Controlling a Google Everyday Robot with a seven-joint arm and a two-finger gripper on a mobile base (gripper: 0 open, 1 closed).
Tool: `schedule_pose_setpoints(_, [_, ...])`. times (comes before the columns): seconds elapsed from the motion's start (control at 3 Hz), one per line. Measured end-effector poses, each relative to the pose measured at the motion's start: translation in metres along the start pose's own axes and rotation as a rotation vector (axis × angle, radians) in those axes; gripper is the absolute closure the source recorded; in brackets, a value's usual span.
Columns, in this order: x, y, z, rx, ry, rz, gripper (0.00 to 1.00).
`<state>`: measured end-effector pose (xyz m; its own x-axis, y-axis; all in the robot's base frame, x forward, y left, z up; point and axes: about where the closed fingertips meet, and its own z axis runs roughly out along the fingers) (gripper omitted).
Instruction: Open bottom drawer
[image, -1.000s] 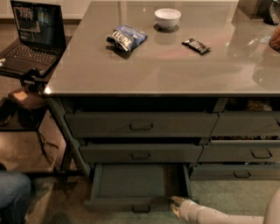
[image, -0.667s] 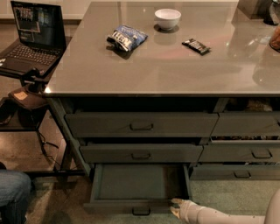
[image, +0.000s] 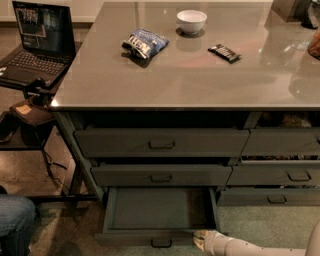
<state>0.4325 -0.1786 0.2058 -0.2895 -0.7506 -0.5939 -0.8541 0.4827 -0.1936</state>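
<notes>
The gripper (image: 201, 240) sits low at the front right corner of the bottom drawer (image: 160, 209), just right of its small loop handle (image: 161, 243); whether it is spread or pressed together, I cannot tell. The drawer stands pulled out from the left stack, its flat inside in view, under 2 taller drawers that are shut. On the counter (image: 200, 80) lie a white bowl (image: 191, 20), a snack bag (image: 145, 43) and a dark bar (image: 224, 52).

Glossy grey countertop (image: 190, 80), laptop (image: 37, 42) on side stand (image: 47, 89), carpet (image: 265, 226) under the gripper (image: 201, 240) low right.
</notes>
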Motion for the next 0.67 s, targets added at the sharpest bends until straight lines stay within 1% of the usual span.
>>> schedule_pose_setpoints(0.33, [-0.0017, -0.0003, -0.0019, 0.0, -0.001, -0.001, 1.0])
schedule_pose_setpoints(0.67, [-0.0017, -0.0003, -0.0019, 0.0, -0.001, -0.001, 0.81])
